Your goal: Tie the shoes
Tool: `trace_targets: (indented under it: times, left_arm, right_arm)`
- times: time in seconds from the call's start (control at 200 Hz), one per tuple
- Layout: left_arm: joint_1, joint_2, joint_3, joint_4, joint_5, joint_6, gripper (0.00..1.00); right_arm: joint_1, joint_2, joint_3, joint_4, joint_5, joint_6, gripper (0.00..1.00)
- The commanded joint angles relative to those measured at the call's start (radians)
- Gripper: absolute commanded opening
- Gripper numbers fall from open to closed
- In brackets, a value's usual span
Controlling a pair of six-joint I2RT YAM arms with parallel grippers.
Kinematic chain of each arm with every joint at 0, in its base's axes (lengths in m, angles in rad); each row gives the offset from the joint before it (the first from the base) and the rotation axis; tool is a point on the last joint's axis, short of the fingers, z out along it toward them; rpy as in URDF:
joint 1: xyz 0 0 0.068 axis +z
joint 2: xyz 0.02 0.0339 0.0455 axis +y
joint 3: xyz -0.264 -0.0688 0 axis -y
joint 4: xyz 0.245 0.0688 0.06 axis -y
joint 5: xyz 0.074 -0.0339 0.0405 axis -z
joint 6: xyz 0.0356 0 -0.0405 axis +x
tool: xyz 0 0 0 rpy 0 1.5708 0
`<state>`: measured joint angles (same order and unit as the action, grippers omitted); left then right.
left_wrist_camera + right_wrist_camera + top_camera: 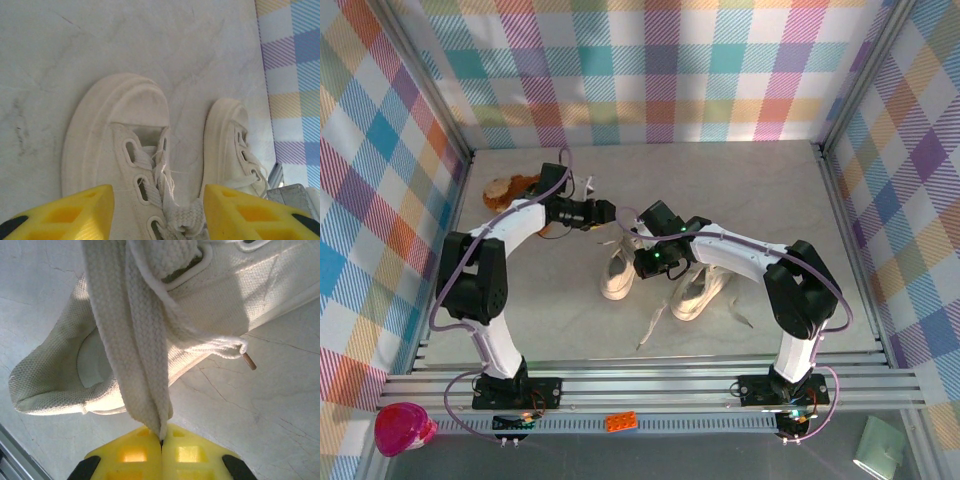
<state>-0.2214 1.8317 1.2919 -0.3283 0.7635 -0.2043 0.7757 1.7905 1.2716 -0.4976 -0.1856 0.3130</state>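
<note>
1. The shoes (618, 275), a cream pair, sit on the table (770, 200) side by side and slightly apart. Loose white lace ends trail from them toward the arm bases.
2. The left gripper (157, 196) hangs just above one shoe's lacing, released. Its yellow fingers (75, 212) stand well apart, one on each side of that shoe's tongue. A bunched bit of lacing lies between them with a gap on the left side only.
3. From the left wrist, that shoe's rounded toe cap points away from the gripper. The second shoe lies just beside it, toe the same way.
4. The right gripper (161, 441) is clenched on a lace (140, 340); its two yellow fingers meet with the flat woven band pinched in the seam between them.
5. That lace runs straight from the fingers up to the top of a shoe, crossing its canvas side. The shoe's heel lies to the picture's left of the band.
6. A thinner, frayed strand ending in a brown tip (248, 361) hangs beside that shoe's side, over the table.
7. From above, both wrists meet over the shoes, the left one at their far side and the right one between the pair.
8. A brown toy (510, 188) lies beyond the shoes to the far left, partly under the left arm.
9. An orange brick (621, 421) sits on the rail on the near side of the shoes.
</note>
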Motion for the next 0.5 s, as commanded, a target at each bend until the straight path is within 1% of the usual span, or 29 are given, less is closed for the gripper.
trace_targets:
  times: [0.0,0.29,0.41,0.495]
  left_arm:
    - [-0.028,0.038,0.042,-0.065,0.064,0.04,0.51]
    - [-0.059,0.09,0.099,-0.114,0.092,0.073,0.52]
    - [-0.061,0.1,0.111,-0.14,0.097,0.085,0.45]
    - [-0.061,0.097,0.109,-0.156,0.092,0.098,0.37]
  right_arm:
    - [-0.003,0.015,0.0,-0.002,-0.028,-0.009,0.0]
    - [-0.002,0.014,-0.005,0.001,-0.035,-0.007,0.0]
    - [-0.002,0.014,-0.006,0.001,-0.034,-0.007,0.0]
    - [-0.003,0.014,-0.006,0.0,-0.032,-0.006,0.0]
